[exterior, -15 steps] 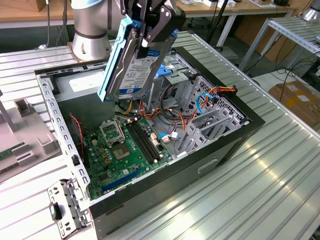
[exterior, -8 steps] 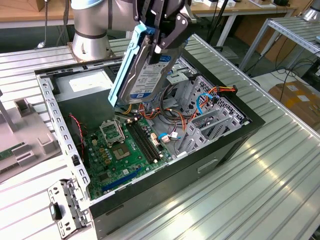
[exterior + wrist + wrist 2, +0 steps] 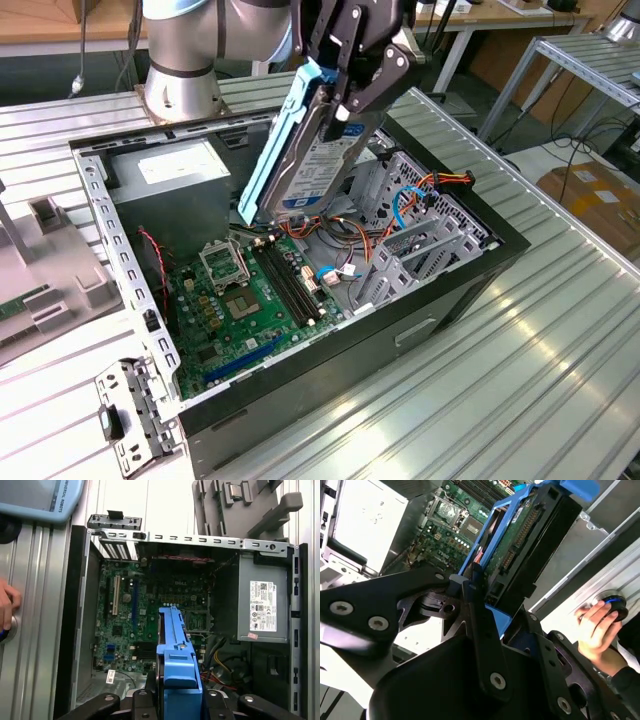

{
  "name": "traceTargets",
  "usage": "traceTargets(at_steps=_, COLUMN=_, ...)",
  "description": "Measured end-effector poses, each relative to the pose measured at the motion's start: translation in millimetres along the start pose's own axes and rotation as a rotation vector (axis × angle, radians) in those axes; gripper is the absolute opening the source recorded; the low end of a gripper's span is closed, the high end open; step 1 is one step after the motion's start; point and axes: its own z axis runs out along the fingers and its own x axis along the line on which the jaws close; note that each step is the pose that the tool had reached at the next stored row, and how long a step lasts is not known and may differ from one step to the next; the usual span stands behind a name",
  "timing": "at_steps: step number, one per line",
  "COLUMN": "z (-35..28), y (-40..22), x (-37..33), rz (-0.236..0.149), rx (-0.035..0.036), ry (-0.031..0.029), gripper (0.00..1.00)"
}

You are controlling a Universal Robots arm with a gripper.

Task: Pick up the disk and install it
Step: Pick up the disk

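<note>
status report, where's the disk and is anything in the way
Gripper shut on the disk. It hangs tilted over the open case, not seated. Loose cables in the case beside its lower end.

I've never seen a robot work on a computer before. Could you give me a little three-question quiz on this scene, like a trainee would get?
1. True or false: the tool holds the disk flat on the table.
2. The disk hangs over: A) the open computer case; B) a closed cardboard box; C) a keyboard.
3. Fill in: the disk's plastic side rails are ____.

Key: 1 false, the tool grips it tilted in the air; 2 A; 3 blue.
</note>
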Motion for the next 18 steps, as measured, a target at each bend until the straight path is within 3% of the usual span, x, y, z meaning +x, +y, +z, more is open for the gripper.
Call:
traceTargets(at_steps=3, z=2.0, y=-3.1, x=8.8, rz=0.005, rx=0.0003, ry=-0.0020, gripper=0.37)
traceTargets(at_steps=9, z=4.2, y=-7.0, x=19.0, rz=0.010, rx=0.0006, ry=-0.0048, gripper=0.37)
traceTargets(at_steps=12, z=5.3, y=-13.1, x=28.6, rz=0.011, rx=0.0006, ry=-0.0067, gripper=0.37)
traceTargets(at_steps=18, z=6.1, y=-21.3, x=40.2, rz=0.012, rx=0.0005, ry=-0.0081, gripper=0.37)
